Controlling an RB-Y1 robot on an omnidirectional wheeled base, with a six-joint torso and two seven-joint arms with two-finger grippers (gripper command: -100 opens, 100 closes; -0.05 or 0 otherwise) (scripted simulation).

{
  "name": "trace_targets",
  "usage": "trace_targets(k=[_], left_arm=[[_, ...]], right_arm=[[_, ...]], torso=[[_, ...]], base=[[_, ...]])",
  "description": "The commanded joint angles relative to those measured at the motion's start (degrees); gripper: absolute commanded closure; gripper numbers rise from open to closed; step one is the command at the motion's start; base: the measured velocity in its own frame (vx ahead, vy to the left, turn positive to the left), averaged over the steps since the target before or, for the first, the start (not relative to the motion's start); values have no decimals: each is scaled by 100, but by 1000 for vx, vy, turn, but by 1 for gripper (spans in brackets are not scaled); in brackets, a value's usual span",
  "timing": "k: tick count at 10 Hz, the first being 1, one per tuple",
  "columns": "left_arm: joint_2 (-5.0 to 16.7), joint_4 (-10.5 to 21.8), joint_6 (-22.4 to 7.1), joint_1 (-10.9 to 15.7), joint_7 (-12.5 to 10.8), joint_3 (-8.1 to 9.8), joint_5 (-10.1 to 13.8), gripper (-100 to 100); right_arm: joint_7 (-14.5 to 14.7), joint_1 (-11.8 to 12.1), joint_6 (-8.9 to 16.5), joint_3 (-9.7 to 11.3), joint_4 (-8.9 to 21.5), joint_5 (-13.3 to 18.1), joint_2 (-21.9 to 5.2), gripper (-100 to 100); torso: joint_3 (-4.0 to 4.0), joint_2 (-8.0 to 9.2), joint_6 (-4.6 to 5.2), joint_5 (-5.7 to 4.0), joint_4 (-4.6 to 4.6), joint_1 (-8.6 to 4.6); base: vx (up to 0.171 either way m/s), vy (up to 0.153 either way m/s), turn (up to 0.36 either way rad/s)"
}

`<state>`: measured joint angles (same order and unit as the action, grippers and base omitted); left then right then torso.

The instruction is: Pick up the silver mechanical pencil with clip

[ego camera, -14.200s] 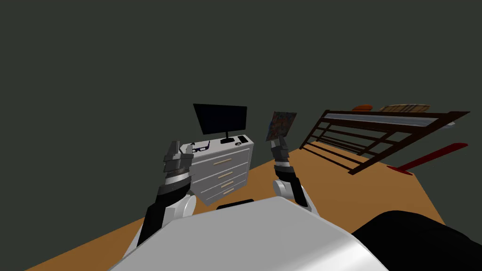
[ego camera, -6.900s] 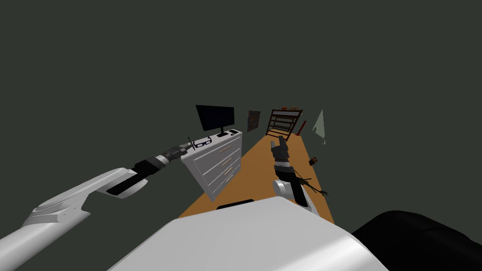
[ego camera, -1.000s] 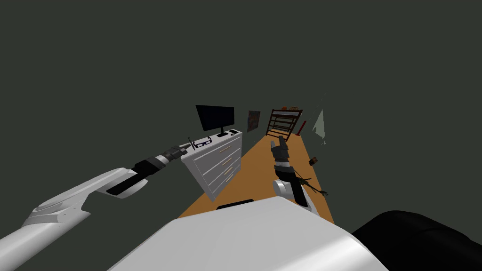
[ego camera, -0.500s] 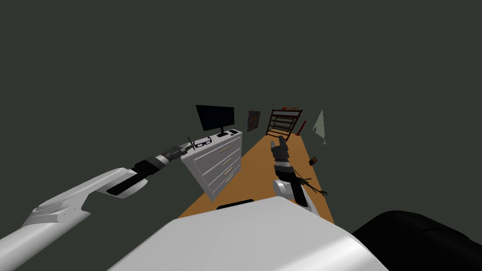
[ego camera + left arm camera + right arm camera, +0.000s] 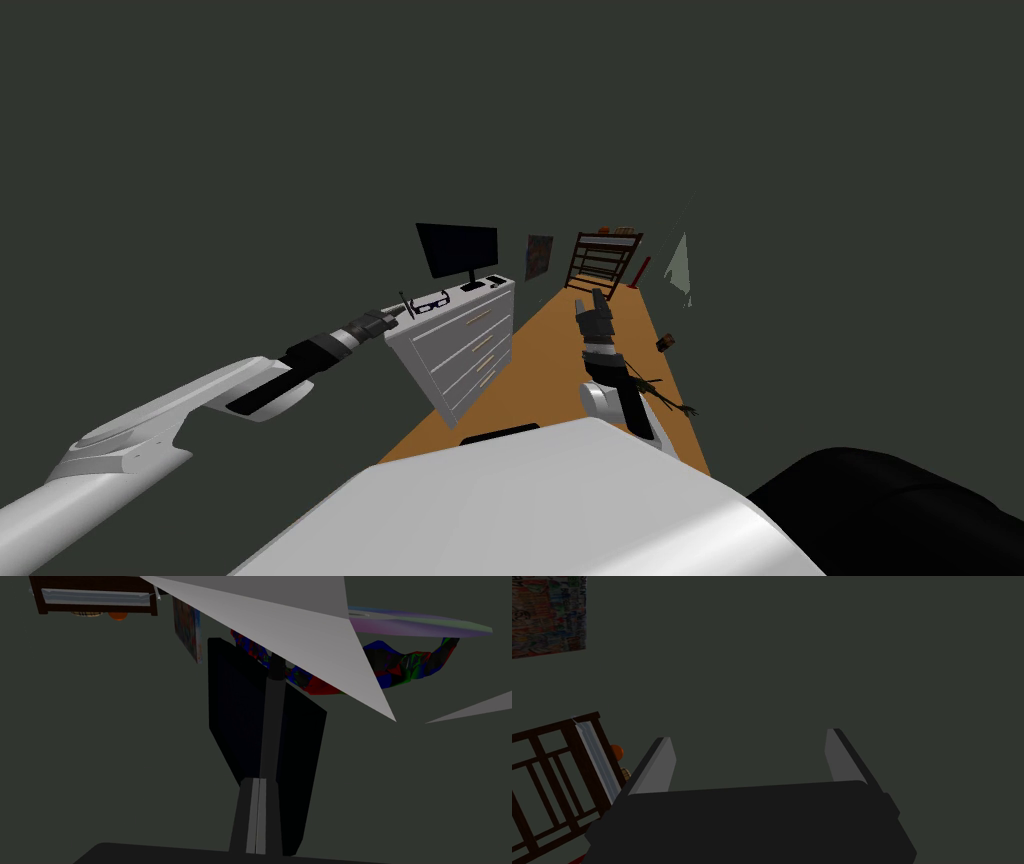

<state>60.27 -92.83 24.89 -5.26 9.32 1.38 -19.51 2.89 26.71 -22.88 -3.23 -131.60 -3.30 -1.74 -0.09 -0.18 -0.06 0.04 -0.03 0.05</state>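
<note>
Head view placed the left pincer (image 5: 398, 313) at the near corner of the boxy white chest of drawers (image 5: 455, 345); left wrist view added its flat blades clamped on the slim dark-grey pencil (image 5: 272, 726), before a flat black monitor (image 5: 235, 716). Right pincer (image 5: 748, 735) gaped wide, empty.

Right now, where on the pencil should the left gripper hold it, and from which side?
Mid-shaft, from its side, I'd judge. The pencil is a thin straight rod running on from the tips of the left gripper, whose fingers are shut, toward the dresser by the glasses. An end-on pinch could let it swing.
</note>
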Motion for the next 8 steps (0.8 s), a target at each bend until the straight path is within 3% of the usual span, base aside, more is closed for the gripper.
trace_targets(k=[1, 2, 3, 4, 8], left_arm=[[0, 0, 0, 0, 0, 0, 0, -100], [0, 0, 0, 0, 0, 0, 0, 0], [0, 0, 0, 0, 0, 0, 0, -100], [0, 0, 0, 0, 0, 0, 0, 100], [0, 0, 0, 0, 0, 0, 0, 100]], right_arm=[[0, 0, 0, 0, 0, 0, 0, 0], [0, 0, 0, 0, 0, 0, 0, 0], [0, 0, 0, 0, 0, 0, 0, 0], [0, 0, 0, 0, 0, 0, 0, 0], [0, 0, 0, 0, 0, 0, 0, 0]], torso=[[0, 0, 0, 0, 0, 0], [0, 0, 0, 0, 0, 0], [0, 0, 0, 0, 0, 0], [0, 0, 0, 0, 0, 0], [0, 0, 0, 0, 0, 0]], base=[[0, 0, 0], [0, 0, 0], [0, 0, 0], [0, 0, 0], [0, 0, 0]])
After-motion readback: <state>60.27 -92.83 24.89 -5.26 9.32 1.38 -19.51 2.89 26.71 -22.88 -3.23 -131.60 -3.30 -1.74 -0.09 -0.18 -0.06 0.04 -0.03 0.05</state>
